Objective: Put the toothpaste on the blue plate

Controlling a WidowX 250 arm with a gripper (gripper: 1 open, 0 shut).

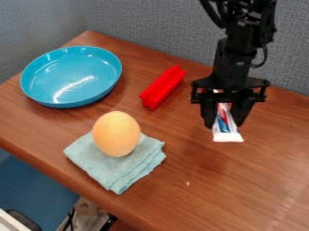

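You see a black gripper [229, 113] pointing straight down near the table's [241, 180] right edge, its fingers closed onto the toothpaste [226, 129], which is held above the wood. The blue plate [71, 76] sits at the far-left corner. A red block [162, 86] lies between them. An egg [116, 133] rests on a pale cloth [117, 160] by the near edge.

1. A black robot gripper [229, 113] points down, its fingers closed on a small white toothpaste tube [226, 130] held above the brown wooden table [266, 171].
2. A red rectangular block [162, 86] lies left of it.
3. A glossy round blue plate [72, 76] sits far left.
4. An orange egg [116, 133] rests on a pale blue-green cloth [116, 163].
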